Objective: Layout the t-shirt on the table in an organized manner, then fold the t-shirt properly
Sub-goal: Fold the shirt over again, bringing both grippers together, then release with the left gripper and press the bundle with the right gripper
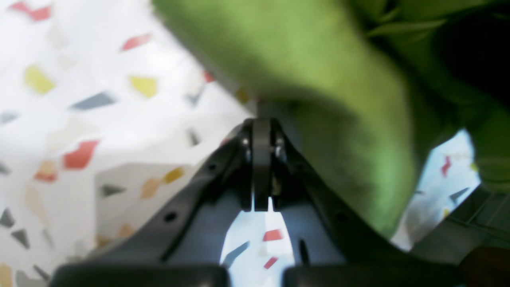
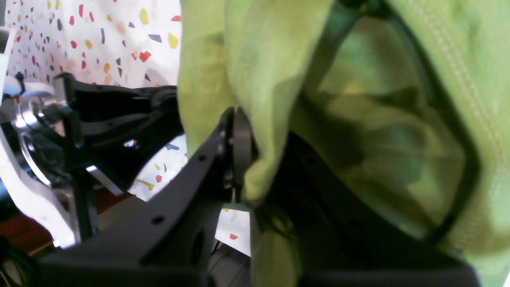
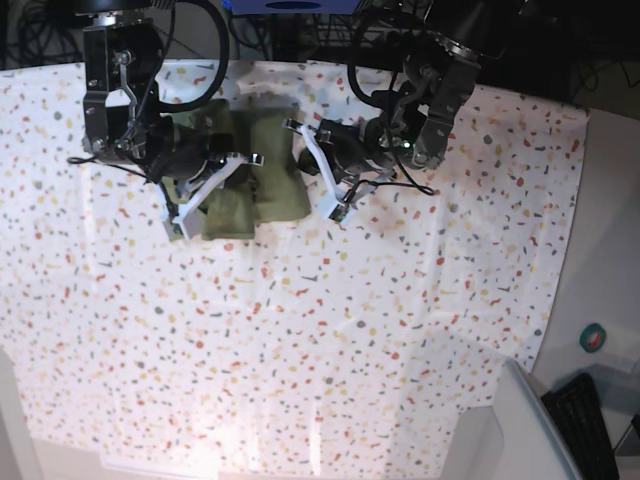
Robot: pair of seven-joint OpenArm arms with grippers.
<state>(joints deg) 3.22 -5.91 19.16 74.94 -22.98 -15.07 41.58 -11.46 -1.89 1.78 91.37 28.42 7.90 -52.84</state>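
Bunched at the table's (image 3: 400,300) far edge, the t-shirt (image 3: 235,190) is pinched by the right end effector only. Being soft, light and limp, it is judged best gripped at hems.

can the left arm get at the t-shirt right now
Probably yes: the left end effector is already shut at the edge of the t-shirt, pinching no fabric, with nothing between them.
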